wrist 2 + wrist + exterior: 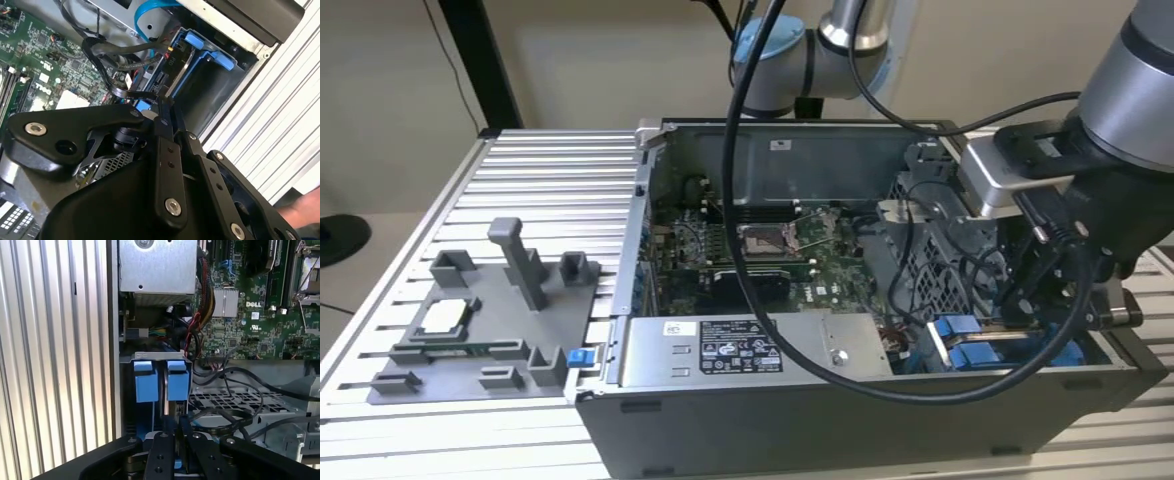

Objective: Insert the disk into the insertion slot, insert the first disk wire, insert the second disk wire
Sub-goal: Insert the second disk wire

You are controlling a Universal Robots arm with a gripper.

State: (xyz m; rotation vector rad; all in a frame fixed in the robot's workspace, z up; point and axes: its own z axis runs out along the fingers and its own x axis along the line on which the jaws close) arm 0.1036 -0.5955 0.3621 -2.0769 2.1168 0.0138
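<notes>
The arm (1141, 80) has silver-grey tube segments and a light blue joint cap (767, 40). Thick black cables (761, 300) hang from it. The gripper (165, 122) is matte black with small silver screws (173, 206).

Bright blue tabs (156, 380) mark the insertion slot (160, 390) (grey perforated metal (235, 402) beside it), the motherboard (761, 255) is green, the end effector (175, 450) black, the ribbed table (547, 190) silver.

The white sticker (740, 350) on the grey metal box (843, 345), lower centre of the exterior view, carries print too fine to read (the motherboard's "DELL" lettering is readable).
</notes>
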